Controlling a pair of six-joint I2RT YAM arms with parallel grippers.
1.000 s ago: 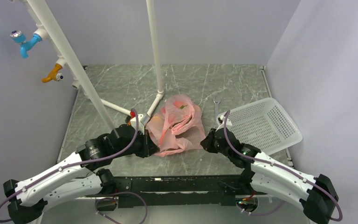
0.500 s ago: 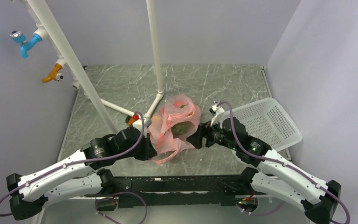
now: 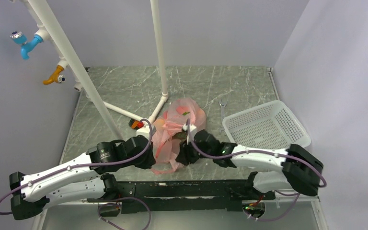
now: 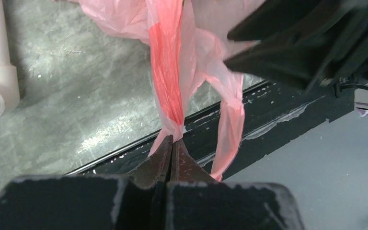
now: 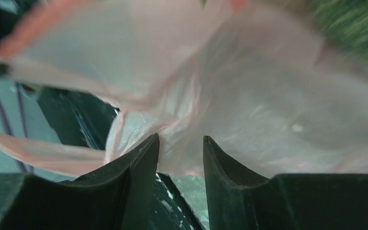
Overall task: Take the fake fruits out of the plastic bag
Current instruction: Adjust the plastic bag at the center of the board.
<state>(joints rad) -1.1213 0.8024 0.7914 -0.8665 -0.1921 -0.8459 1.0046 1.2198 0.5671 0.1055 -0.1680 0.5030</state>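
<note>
The pink plastic bag [image 3: 179,120] lies at the table's middle, bulging with fake fruits. A pale orange piece [image 3: 159,123] and the grey-green melon [image 5: 359,28] show through the film; so does a red fruit with a green leaf. My left gripper [image 3: 154,158] is shut on a twisted handle strand of the bag [image 4: 168,81], pinched at its tips [image 4: 172,139]. My right gripper [image 3: 182,155] is open at the bag's near side. Bag film [image 5: 249,96] lies right in front of its jaws [image 5: 180,143], and nothing is held between them.
A white mesh basket [image 3: 268,127] stands at the right, with a wrench [image 3: 222,112] beside it. A white pipe frame [image 3: 160,57] rises behind the bag. A small orange-and-black brush [image 3: 136,124] lies left of the bag. The black table edge [image 4: 278,120] is just below both grippers.
My right arm has swung left from beside the basket to the bag's near side. My left gripper has drawn the handle toward the near edge, stretching the bag.
</note>
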